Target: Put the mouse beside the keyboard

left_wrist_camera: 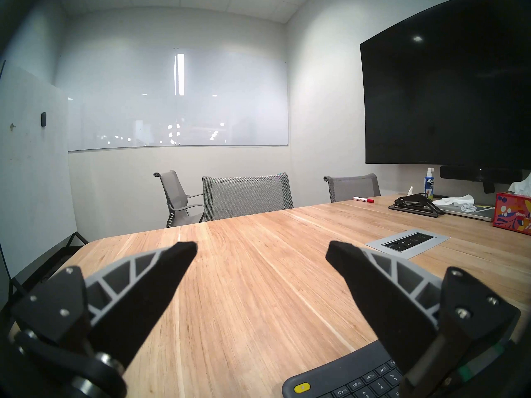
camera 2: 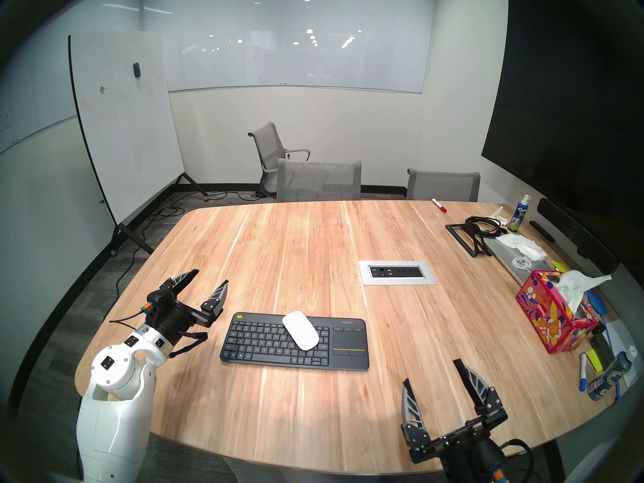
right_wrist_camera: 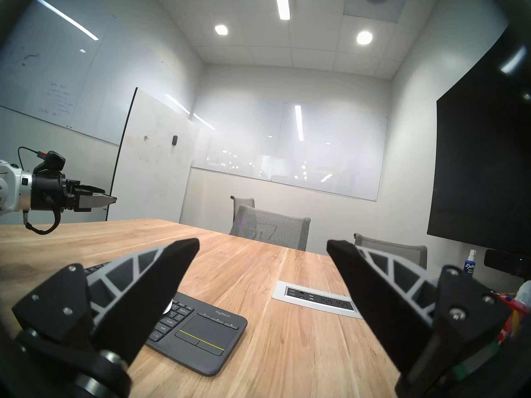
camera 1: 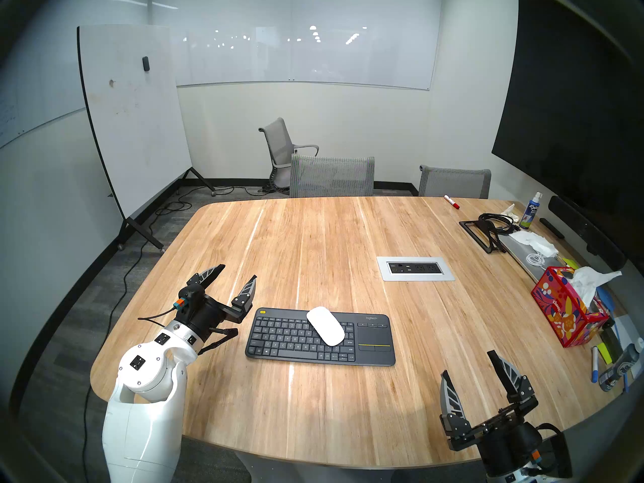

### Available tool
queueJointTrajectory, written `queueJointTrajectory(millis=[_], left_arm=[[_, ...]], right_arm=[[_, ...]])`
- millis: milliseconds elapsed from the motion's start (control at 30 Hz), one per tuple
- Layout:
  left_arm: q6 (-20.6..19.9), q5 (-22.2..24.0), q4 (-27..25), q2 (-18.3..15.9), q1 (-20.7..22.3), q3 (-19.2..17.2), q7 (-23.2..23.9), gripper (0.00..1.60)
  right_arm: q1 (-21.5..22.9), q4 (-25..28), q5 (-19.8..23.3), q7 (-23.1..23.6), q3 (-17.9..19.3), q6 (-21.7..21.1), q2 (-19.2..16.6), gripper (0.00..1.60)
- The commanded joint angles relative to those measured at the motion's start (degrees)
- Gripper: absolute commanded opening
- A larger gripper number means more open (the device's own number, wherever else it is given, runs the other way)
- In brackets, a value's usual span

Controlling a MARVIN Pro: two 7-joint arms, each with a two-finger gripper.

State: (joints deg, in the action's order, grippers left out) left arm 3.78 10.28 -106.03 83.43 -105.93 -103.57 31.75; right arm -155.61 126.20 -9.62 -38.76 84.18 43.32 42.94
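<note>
Wood-grain table [camera 1: 313,248] fills a small meeting room with whiteboards on the walls and grey chairs at the far edge. Over its near left corner the left gripper [camera 1: 234,273] hangs level with its jaws wide and nothing between them; just to its right lies the keyboard [camera 1: 320,336], whose yellow-buttoned corner shows beneath the right-hand finger in the left wrist view. The mouse [camera 1: 326,325] lies on top of the keyboard, across the keys left of the touchpad, tilted from the rows. The right gripper [camera 1: 468,363] hangs over the near right edge, also spread wide and empty, with the keyboard ahead and to its left and the mouse well apart from its fingertips. Further out from it, a power outlet panel [camera 1: 414,268] is set into the tabletop, and a tissue box [camera 1: 566,313] stands to its right among pens and clutter.
</note>
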Motion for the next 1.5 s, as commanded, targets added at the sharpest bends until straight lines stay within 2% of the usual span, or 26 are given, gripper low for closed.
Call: queueJointTrajectory(millis=[0, 67, 200, 267, 300, 333, 467, 533, 567, 633, 833, 1467], left_arm=[[0.11, 0.02, -0.84, -0.02, 0.10, 0.00, 0.03, 1.60], [0.11, 0.02, -0.85, -0.02, 0.10, 0.00, 0.03, 1.60], [0.11, 0.02, -0.84, -0.02, 0.10, 0.00, 0.03, 1.60], [0.12, 0.02, -0.84, -0.02, 0.10, 0.00, 0.03, 1.60], [0.12, 0.02, -0.84, -0.02, 0.10, 0.00, 0.03, 1.60], [0.12, 0.02, -0.84, -0.02, 0.10, 0.00, 0.03, 1.60], [0.12, 0.02, -0.84, -0.02, 0.10, 0.00, 0.03, 1.60], [0.11, 0.02, -0.85, -0.02, 0.09, 0.00, 0.03, 1.60], [0.11, 0.02, -0.85, -0.02, 0.09, 0.00, 0.02, 1.60], [0.11, 0.02, -0.86, -0.02, 0.09, 0.00, 0.02, 1.60], [0.09, 0.01, -0.88, -0.02, 0.08, 0.00, 0.01, 1.60], [0.09, 0.01, -0.89, -0.02, 0.07, 0.00, 0.01, 1.60]], right_arm=[[6.45, 1.03, 2.13, 2.04, -0.99, -2.97, 0.37, 1.60], [8.91, 0.56, 2.37, 2.87, -2.24, -4.10, 0.41, 1.60], [10.45, 0.82, 3.59, 5.16, -2.72, -5.83, 0.89, 1.60], [12.62, 0.23, 4.05, 6.19, -3.65, -6.73, 0.77, 1.60], [12.05, 0.57, 4.53, 6.98, -3.00, -7.11, 1.08, 1.60], [13.93, -0.04, 4.93, 7.24, -4.02, -7.50, 1.12, 1.60], [15.79, -0.54, 6.07, 9.47, -3.72, -8.77, 1.09, 1.60], [18.33, -1.49, 6.67, 9.86, -5.07, -9.06, 1.32, 1.60], [16.70, -0.81, 7.07, 11.20, -3.56, -9.32, 1.97, 1.60], [19.53, -1.95, 7.64, 11.13, -5.48, -9.51, 2.07, 1.60], [22.06, -2.79, 8.31, 12.37, -7.28, -10.18, 3.27, 1.60], [28.60, -4.70, 11.45, 15.82, -9.16, -12.94, 4.34, 1.60]])
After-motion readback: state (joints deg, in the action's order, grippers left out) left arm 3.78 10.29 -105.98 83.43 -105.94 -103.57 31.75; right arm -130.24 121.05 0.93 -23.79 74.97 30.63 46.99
